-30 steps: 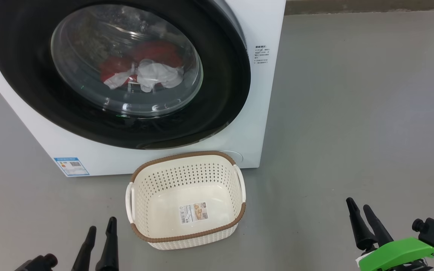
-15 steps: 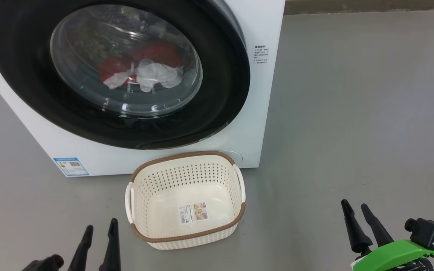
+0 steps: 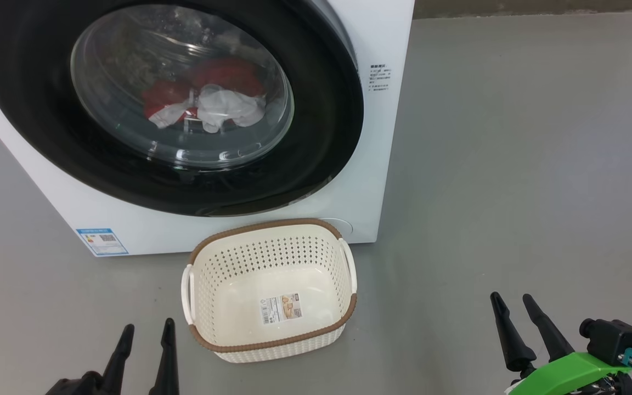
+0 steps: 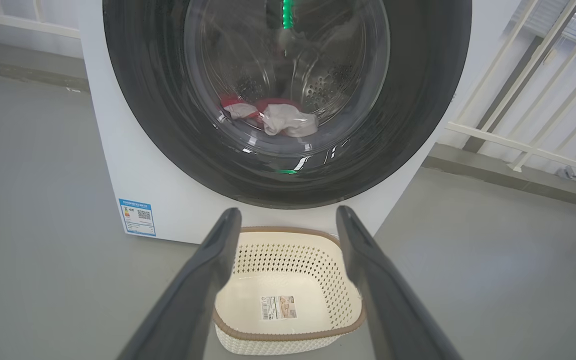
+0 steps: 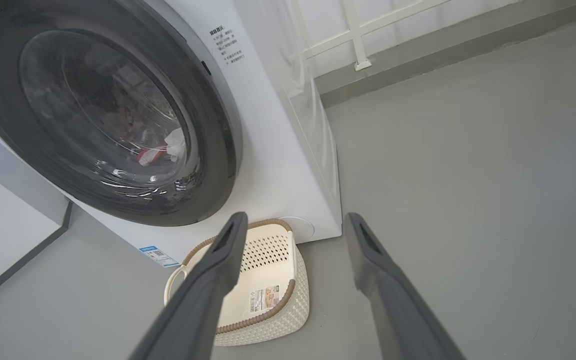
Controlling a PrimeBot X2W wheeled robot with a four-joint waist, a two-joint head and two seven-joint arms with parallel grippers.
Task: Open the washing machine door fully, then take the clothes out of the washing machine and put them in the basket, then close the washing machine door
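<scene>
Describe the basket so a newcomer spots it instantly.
Start at the big white front-loading washing machine with the round black-rimmed glass door. On the grey floor before it sits a small cream perforated plastic basket. A brown woven-look rim sets it apart.

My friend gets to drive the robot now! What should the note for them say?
Left gripper: jaws open, empty, low, left of the basket.
Right gripper: jaws open, empty, well off to its right.
Washing machine door not opened yet; clothes lie in the washing machine, behind the glass.
The basket stands empty on the floor in front.
Done: nothing. Left: open the door fully, move clothes into the basket, shut the door.
</scene>
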